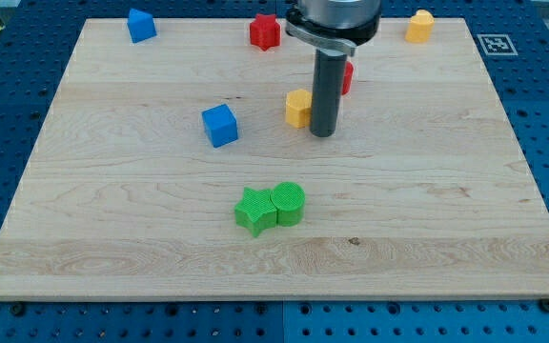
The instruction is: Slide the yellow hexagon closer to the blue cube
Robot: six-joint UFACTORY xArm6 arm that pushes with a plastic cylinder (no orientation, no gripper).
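The yellow hexagon (298,108) lies on the wooden board (112,219) near the middle, toward the view's top. My tip (323,132) stands right beside it, touching or almost touching its right side. The blue cube (219,125) lies to the hexagon's left, a short gap away and slightly lower in the view.
A red block (348,76) shows partly behind the rod. A red star (265,31), a blue house-shaped block (141,25) and a yellow block (419,26) lie along the view's top. A green star (254,211) and green cylinder (290,203) touch below the middle.
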